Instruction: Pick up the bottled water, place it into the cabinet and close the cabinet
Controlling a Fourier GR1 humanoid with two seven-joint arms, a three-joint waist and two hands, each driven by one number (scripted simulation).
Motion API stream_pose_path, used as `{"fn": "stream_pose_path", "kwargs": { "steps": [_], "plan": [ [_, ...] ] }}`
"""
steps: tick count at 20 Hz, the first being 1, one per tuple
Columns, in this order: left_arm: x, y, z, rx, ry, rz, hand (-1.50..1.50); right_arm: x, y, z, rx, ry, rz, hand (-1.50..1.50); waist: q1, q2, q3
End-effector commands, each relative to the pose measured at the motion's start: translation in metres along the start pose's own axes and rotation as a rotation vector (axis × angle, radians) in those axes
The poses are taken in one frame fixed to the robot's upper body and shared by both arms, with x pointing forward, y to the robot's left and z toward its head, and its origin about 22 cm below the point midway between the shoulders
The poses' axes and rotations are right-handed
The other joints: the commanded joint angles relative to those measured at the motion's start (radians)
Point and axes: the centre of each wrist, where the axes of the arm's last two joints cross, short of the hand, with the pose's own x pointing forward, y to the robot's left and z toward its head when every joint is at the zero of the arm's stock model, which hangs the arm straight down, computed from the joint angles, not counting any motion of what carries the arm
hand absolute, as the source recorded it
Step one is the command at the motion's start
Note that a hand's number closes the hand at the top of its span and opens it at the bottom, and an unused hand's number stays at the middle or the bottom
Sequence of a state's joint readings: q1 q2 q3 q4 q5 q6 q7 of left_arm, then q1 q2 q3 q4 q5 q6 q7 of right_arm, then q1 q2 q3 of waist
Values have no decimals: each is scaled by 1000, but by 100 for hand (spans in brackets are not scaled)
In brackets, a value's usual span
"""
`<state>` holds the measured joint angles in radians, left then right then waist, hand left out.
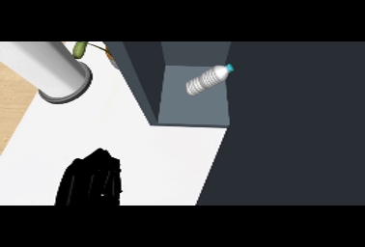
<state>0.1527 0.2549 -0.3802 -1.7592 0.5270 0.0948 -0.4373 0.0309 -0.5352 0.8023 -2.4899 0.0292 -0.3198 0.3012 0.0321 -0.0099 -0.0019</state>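
Observation:
The bottled water (pixel 209 79), clear and ribbed with a turquoise cap, lies on its side inside the dark grey-blue cabinet (pixel 143 82), on its pale floor, cap pointing to the upper right. A wide dark door panel (pixel 292 125) fills the right side of the head view, next to the cabinet opening. My left hand (pixel 89 181) rests at the lower left over the white counter, fingers up and relaxed, holding nothing, well apart from the cabinet. My right hand does not show.
A pale cylinder with a grey rim (pixel 53 70) stands at the upper left on the white counter (pixel 164 154). Green leaves (pixel 80 48) show behind it. A wooden surface (pixel 14 91) lies at the far left.

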Motion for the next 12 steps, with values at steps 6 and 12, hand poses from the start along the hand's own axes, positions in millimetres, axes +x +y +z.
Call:
{"fn": "stream_pose_path", "kwargs": {
  "steps": [6, 12],
  "plan": [
    [46, 17, 52, 36, -23, -27, 150, 28, 29, -18, 65, -83, -124, 150, -3, -1, -2],
    [80, 36, 68, 51, -43, -32, 150, 42, 36, -63, 33, -122, -101, 150, -5, 3, -2]
  ]
}}
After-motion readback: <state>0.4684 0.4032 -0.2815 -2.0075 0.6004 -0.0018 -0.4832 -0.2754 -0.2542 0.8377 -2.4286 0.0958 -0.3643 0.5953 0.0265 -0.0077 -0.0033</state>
